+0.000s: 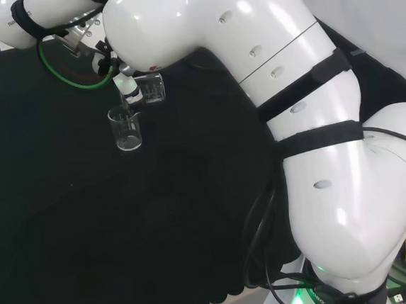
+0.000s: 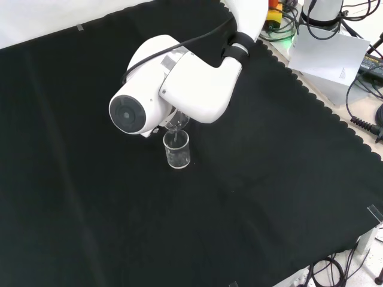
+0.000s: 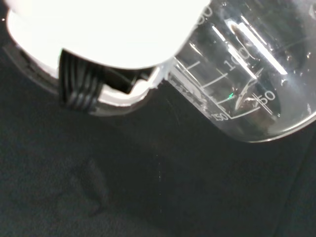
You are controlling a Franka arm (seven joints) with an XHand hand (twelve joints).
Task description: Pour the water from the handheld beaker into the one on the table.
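In the head view the hand is curled round a clear glass beaker, which is tipped on its side with its lip toward the left. Just below that lip a second clear beaker stands upright on the black cloth. A thin streak seems to run from the lip into it. In the front view the standing beaker sits right under the arm's big white link, and the held beaker's rim peeks out beneath that link. The wrist view shows the held beaker's marked wall beside a ribbed black finger pad.
A green cable loop lies behind the hand in the head view. The cloth's scalloped edge runs down the right of the front view, with paper and cables beyond it.
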